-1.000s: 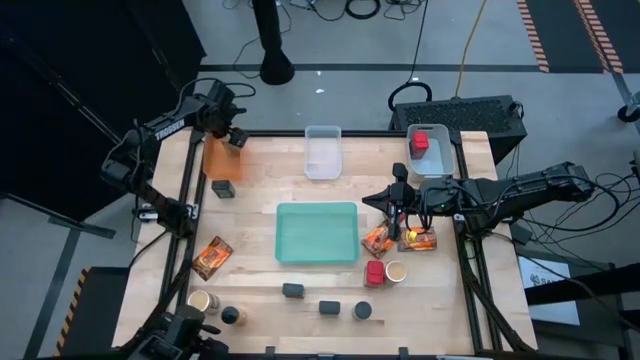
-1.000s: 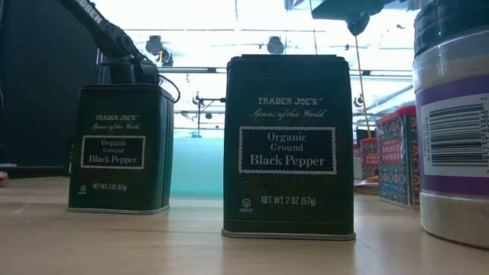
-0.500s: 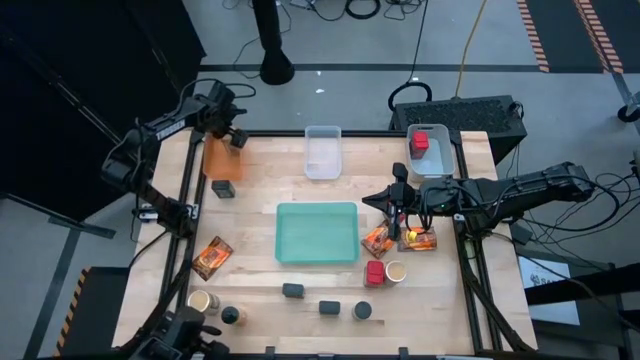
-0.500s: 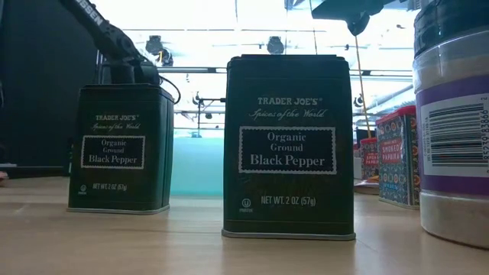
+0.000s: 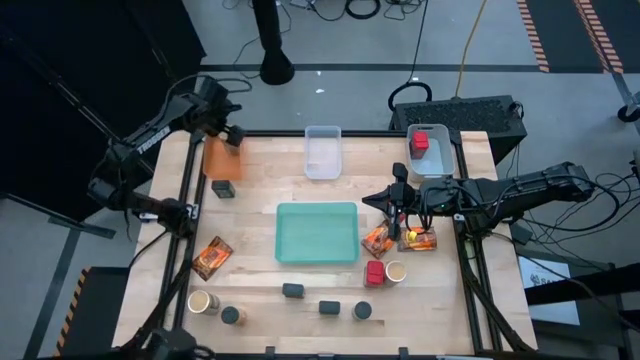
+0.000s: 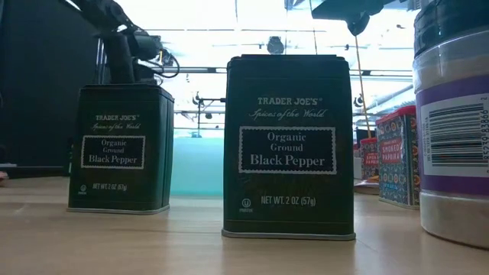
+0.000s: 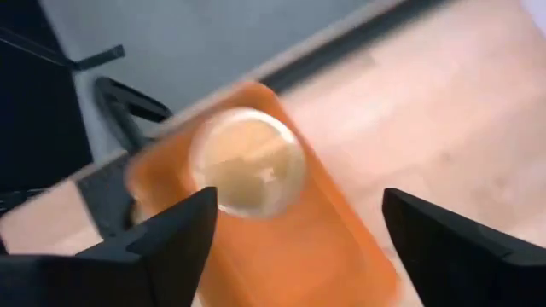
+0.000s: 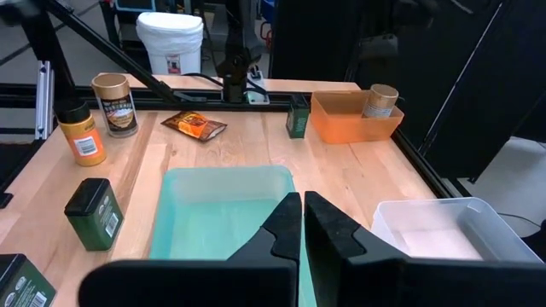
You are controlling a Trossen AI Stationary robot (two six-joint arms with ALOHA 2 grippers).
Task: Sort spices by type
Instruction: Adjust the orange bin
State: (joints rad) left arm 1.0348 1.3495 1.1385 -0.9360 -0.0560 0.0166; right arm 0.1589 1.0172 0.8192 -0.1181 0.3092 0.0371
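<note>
sorting barely begun: one jar and one cube binned

high view: the teal tray sits mid-worktop, bare. beyond it and toward the left arm, the orange bin lies under the left gripper. straight beyond the tray, the clear bin looks empty. beyond the tray toward the right arm, a third bin holds one red cube. the right gripper hangs just beside the tray over two printed packets. most spices are unsorted by my reading: another packet, a red cube and dark tins near the tray's front edge.

low view: two black pepper tins fill the foreground, the tray behind them.

left wrist view: the left gripper is spread wide and grasps nothing; below it a tan round jar stands in the orange bin.

right wrist view: the right gripper is clenched, empty, over the tray; the jar shows inside the orange bin.
</note>
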